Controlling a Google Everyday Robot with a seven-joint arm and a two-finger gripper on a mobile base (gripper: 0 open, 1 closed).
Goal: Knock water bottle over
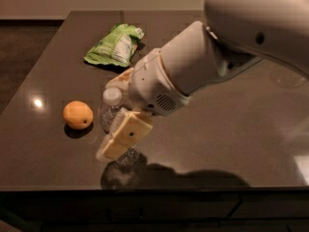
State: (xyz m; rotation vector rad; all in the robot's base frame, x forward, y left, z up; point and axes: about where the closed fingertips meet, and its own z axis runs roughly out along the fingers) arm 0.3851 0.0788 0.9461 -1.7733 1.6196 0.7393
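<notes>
— Cream-coloured fingers (126,132), two of them. Where is the gripper (110,119) standing?

— Low over the front-left part of the table (231,134), coming in from the right side. Its fingers are spread apart, not closed on anything. One finger lies in front, towards the table edge, and the other one shows behind, nearer to the back.

— And the water bottle (111,105)?

— It is between these two fingers. I see its white cap and clear shoulder just left of the gripper's body. It looks upright. The front finger covers its middle and most of its lower part, so I cannot say if the finger touches it.

— What carries the gripper?

— A thick white arm (217,57), which goes up to the right and fills the upper right corner. Its dark shadow falls on the table below.

— What else is on the table?

— An orange fruit (77,114) sits just left of the bottle, a little apart from it. A green crumpled bag (115,45) lies farther back, well apart from both. The tabletop is dark brown and shiny.
</notes>
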